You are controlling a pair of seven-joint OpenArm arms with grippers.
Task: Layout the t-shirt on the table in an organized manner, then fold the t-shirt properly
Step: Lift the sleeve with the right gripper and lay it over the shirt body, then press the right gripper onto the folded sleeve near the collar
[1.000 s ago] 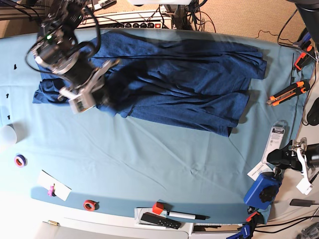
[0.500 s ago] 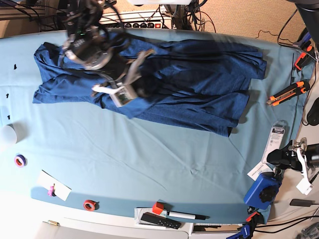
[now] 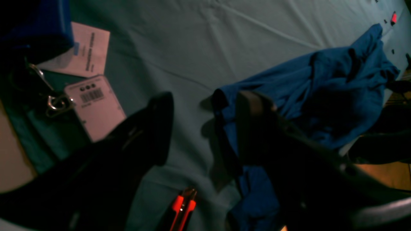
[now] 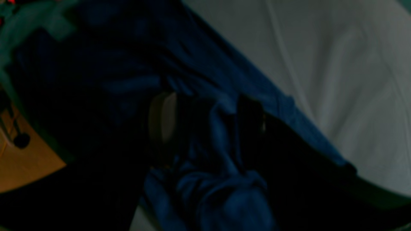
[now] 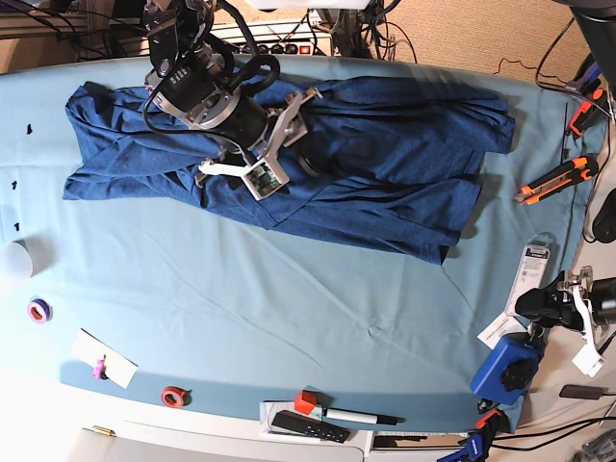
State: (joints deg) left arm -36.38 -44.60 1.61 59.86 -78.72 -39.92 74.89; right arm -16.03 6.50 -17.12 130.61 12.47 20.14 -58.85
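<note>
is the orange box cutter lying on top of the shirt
No, in the base view the cutter lies on the bare table off the shirt's end, with teal cloth between them.

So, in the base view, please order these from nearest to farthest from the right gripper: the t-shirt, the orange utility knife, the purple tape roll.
1. t-shirt, directly under the right gripper.
2. purple tape roll, on the table's left edge.
3. orange utility knife, far right.
</note>
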